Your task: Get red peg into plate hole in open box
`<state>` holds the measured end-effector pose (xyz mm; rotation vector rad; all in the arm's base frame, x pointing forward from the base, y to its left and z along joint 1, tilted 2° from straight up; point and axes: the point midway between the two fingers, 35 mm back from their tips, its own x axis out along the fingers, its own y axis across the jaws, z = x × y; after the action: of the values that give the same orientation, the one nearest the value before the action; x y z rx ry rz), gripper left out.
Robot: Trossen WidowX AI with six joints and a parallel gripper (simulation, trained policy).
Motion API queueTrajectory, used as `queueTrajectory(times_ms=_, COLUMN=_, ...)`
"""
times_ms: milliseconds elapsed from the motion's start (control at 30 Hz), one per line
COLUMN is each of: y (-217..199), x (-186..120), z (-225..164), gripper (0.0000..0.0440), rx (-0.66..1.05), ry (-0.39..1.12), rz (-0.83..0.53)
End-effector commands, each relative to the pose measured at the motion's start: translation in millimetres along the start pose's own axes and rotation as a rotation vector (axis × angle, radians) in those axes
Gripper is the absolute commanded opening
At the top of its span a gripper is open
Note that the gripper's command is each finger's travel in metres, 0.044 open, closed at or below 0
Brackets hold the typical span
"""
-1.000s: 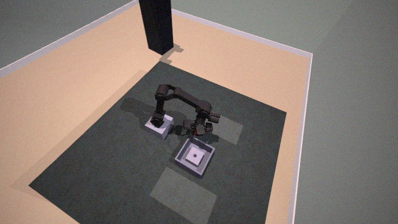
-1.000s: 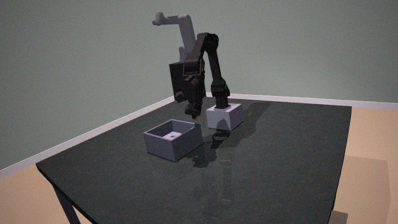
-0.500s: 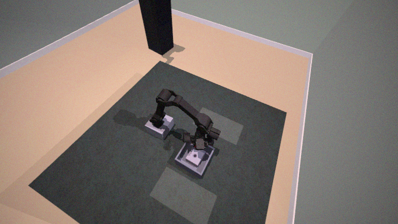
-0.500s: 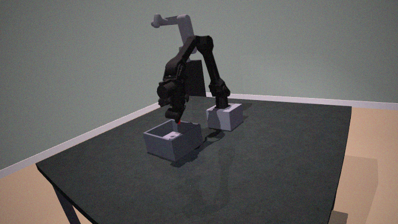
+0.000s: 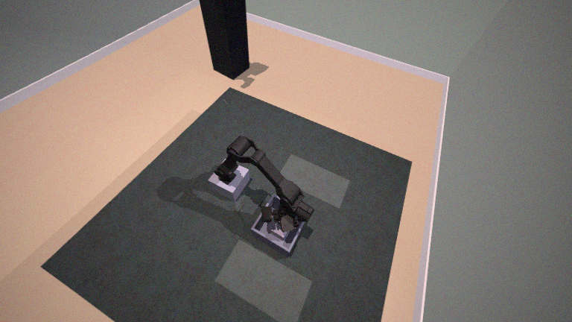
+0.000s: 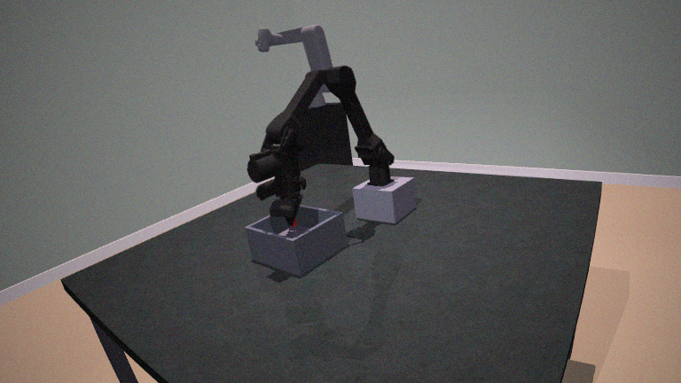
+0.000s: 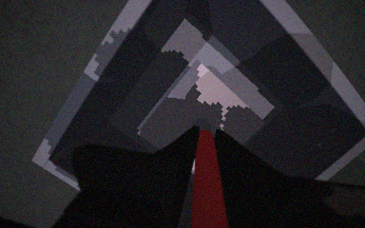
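Observation:
The red peg (image 6: pixel 293 223) (image 7: pixel 208 182) is between the fingers of my gripper (image 7: pixel 206 132), which is shut on it. In the exterior view a small bit of red shows below the fingertips, at the level of the open box's rim. The open box (image 5: pixel 272 243) (image 6: pixel 324 244) (image 7: pixel 347 87) is grey, and my gripper is over its inside. The pale plate (image 7: pixel 219 90) at the bottom of the box lies in the shadow of the arm. The hole in the plate is not visible; whether the peg's tip touches the plate cannot be told.
The arm's white base block (image 5: pixel 223 188) (image 6: pixel 372 204) stands beside the box on the dark table (image 5: pixel 168 234) (image 6: pixel 451 268). The box walls (image 7: pixel 280 14) surround the plate on all sides. A second grey arm (image 6: pixel 316 47) on a black pedestal (image 5: pixel 226 31) stands beyond the table.

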<state>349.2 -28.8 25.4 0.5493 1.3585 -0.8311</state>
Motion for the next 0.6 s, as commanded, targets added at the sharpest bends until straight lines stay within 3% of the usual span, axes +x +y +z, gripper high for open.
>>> queueTrajectory(times_ms=0, y=-2, x=19, z=-4, gripper=0.0076, rx=-0.046, ry=0.048, rz=0.002)
queueTrajectory(times_ms=133, y=-1, x=30, z=-4, gripper=0.0166, rx=-0.063, ry=0.076, rz=0.011)
queueTrajectory(times_ms=233, y=1, x=32, z=5, gripper=0.0188, rx=-0.091, ry=0.075, rz=0.023)
queueTrajectory(times_ms=567, y=20, x=23, z=30, gripper=0.0392, rx=-0.083, ry=0.110, rz=0.088)
